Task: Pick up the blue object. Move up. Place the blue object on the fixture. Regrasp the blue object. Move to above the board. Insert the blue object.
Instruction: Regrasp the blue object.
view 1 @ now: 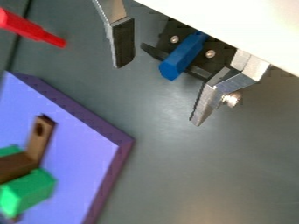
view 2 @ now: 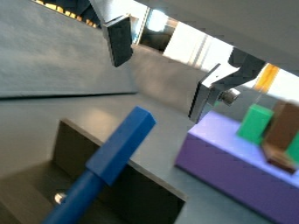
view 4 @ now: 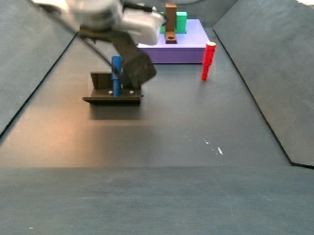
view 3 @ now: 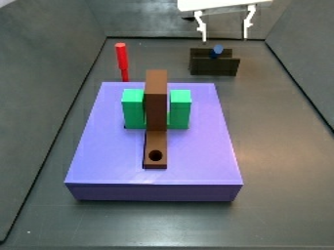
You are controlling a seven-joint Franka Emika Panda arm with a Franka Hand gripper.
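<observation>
Blue object (view 2: 111,166) fills the near part of a wrist view, a slim peg leaning out of the dark fixture (view 2: 47,179). In a side view it stands in the fixture (view 3: 214,64) near the back wall, its blue tip (view 3: 216,48) showing above the block. Gripper (view 3: 226,26) hangs above it, clear of the peg, silver fingers (view 3: 248,21) spread apart with nothing between them; both wrist views confirm the open gap (view 1: 163,79). Board (view 3: 92,156) lies closer to the front, well apart from the fixture, carrying the long brown bar (view 3: 156,115) with its round hole (view 3: 156,155) and two green blocks (view 3: 133,107) flanking the bar. Red peg (view 3: 121,61) stands upright on the floor just beyond the board's back left corner. From a side view, peg (view 4: 117,73) and fixture (view 4: 113,98) sit left of the red peg (view 4: 207,61).
</observation>
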